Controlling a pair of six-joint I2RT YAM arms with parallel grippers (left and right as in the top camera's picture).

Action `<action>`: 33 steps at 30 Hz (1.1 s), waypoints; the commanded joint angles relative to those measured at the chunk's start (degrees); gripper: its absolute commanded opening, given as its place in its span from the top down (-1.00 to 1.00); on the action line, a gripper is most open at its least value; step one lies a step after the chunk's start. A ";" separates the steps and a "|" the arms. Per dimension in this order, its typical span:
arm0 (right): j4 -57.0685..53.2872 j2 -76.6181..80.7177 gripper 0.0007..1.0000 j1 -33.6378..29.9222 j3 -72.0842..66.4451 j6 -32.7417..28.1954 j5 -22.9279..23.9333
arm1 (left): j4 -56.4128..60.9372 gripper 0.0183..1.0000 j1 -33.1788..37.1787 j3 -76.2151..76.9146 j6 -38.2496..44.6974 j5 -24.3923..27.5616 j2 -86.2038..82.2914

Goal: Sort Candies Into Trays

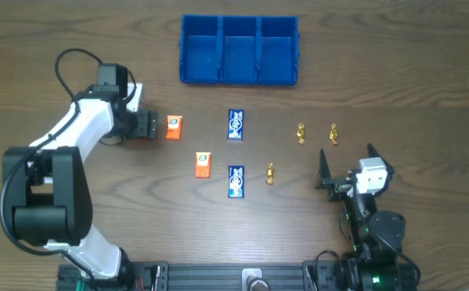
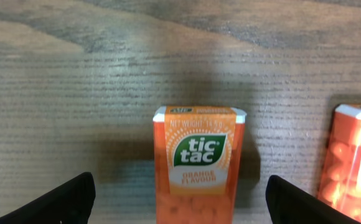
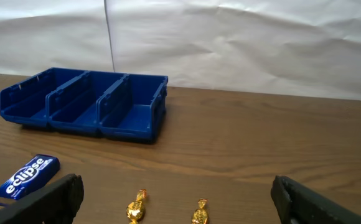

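A blue tray (image 1: pixel 221 48) with three compartments stands at the table's far middle. An orange candy box (image 1: pixel 174 127) lies to the left of centre, and my left gripper (image 1: pixel 154 125) is low at its left end, open. In the left wrist view another orange box (image 2: pixel 199 165) sits centred between the spread fingers (image 2: pixel 62 199), untouched. A third orange box (image 1: pixel 203 164) lies nearer. Two blue gum packs (image 1: pixel 235 124) (image 1: pixel 236 182) lie mid-table, and gold wrapped candies (image 1: pixel 301 132) (image 1: pixel 333 133) (image 1: pixel 270 173) lie further right. My right gripper (image 1: pixel 346 166) is open at the near right, holding nothing.
The right wrist view looks across the table to the blue tray (image 3: pixel 81 115), one blue pack (image 3: pixel 26 178) and two gold candies (image 3: pixel 137 206) (image 3: pixel 200 213). A white sheet hangs behind the table. Bare wood surrounds the tray and both table ends.
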 commanded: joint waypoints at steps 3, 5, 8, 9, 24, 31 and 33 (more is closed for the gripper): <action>-0.31 -0.31 -1.00 0.33 -0.13 -0.66 -0.31 | 0.70 -0.72 0.15 0.74 0.83 -0.35 2.47; -0.31 -0.31 -1.00 0.33 -0.13 -0.68 -0.31 | 1.16 -0.62 0.15 0.74 0.85 0.24 2.47; -0.31 -0.31 -1.00 0.33 -0.13 -0.68 -0.31 | 1.25 -0.33 0.13 0.74 0.83 0.61 2.47; -0.31 -0.31 -1.00 0.33 -0.13 -0.66 -0.31 | 1.25 -0.25 0.11 0.74 0.83 0.72 2.47; -0.31 -0.31 -1.00 0.33 -0.13 -0.68 -0.31 | -0.28 0.47 -0.55 3.26 -2.69 2.29 0.98; -0.31 -0.31 -1.00 0.33 -0.13 -0.68 -0.31 | -9.16 0.49 -4.57 17.62 -10.80 -1.49 -5.09; -0.31 -0.31 -1.00 0.33 -0.13 -0.66 -0.31 | -11.93 0.48 -6.95 24.11 -12.57 -3.93 -5.40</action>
